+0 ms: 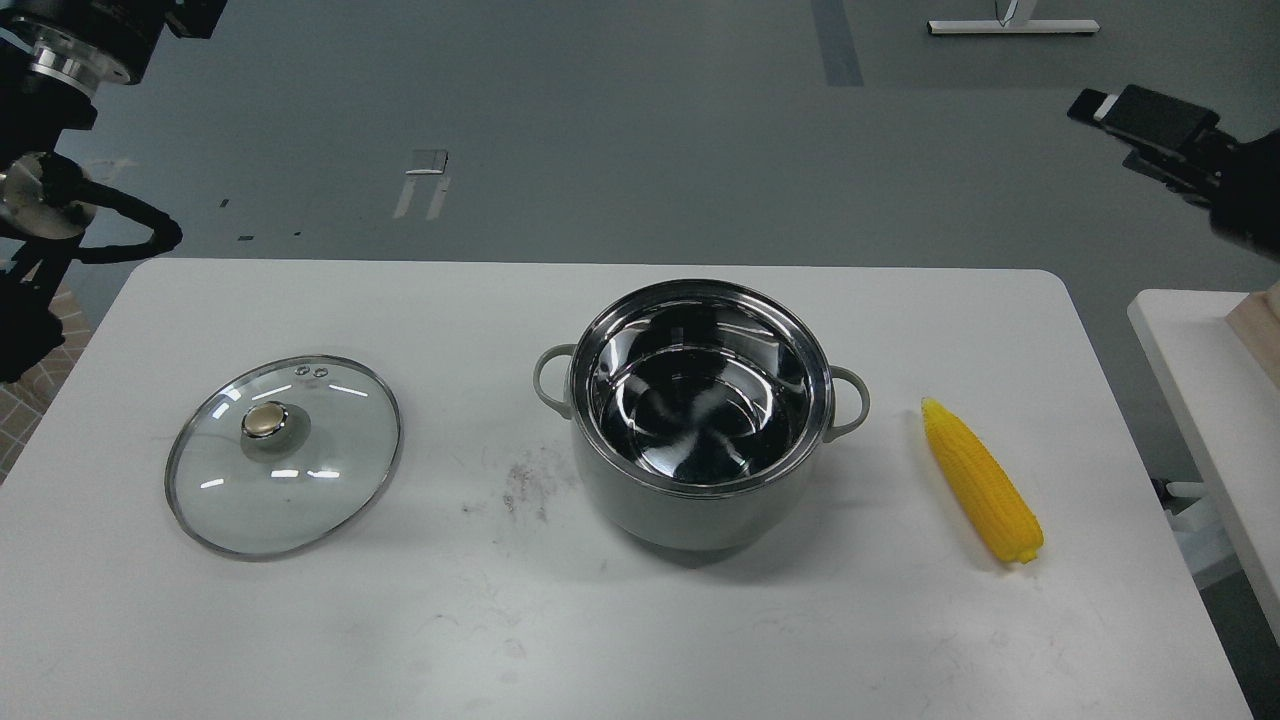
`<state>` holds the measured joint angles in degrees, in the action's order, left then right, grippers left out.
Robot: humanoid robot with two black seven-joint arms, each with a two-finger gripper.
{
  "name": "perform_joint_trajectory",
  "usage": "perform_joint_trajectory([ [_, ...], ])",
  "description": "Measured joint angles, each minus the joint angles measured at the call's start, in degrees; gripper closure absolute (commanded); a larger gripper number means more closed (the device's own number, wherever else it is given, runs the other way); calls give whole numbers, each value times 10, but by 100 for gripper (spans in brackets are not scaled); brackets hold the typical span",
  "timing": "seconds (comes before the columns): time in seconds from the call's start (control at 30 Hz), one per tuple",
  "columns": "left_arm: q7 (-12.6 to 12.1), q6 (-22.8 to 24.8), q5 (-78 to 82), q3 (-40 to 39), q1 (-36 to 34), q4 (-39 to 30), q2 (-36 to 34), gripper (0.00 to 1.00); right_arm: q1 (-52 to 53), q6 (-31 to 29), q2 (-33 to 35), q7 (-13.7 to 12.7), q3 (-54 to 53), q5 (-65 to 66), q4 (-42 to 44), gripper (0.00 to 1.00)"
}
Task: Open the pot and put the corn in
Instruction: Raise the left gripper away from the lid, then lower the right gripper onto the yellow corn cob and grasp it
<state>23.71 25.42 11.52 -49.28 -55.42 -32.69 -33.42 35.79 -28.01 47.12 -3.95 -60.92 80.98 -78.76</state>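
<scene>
Our white surface (640, 620) carries the pot (700, 430) at centre, already open, its glass lid (285, 455) lying flat well to its left, and the corn (982, 482) lies just right of the pot, tip pointing away. Next for us is the corn: bring the right pincer (1100, 105) down across the cob's thick middle, then lift over the rim. Right pincer is end-on, so can't tell its spread; left pincer isn't visible.

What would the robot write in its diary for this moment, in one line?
pot: open, empty | glass lid: on table, left of pot | corn: on table, right of pot | right gripper: raised, holding nothing
</scene>
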Motion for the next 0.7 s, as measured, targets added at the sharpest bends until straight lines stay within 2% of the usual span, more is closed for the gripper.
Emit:
perform_joint_trajectory([
  [0.07, -26, 9, -3, -33, -2, 31, 22, 4, -7, 0, -7, 2, 19, 46, -2, 0],
  [0.17, -45, 21, 1, -46, -4, 51, 50, 4, -10, 0, -30, 9, 64, 113, 0, 0],
  [0.33, -47, 26, 14, -47, -5, 56, 72, 4, -36, 0, -69, 14, 120, 198, 10, 0],
  [0.63, -45, 26, 50, -46, -5, 51, 70, 4, -110, 0, -128, 13, 129, 279, 49, 0],
  [0.7, -45, 26, 51, -46, -4, 49, 69, 4, -121, 0, -133, 13, 129, 291, 52, 4],
])
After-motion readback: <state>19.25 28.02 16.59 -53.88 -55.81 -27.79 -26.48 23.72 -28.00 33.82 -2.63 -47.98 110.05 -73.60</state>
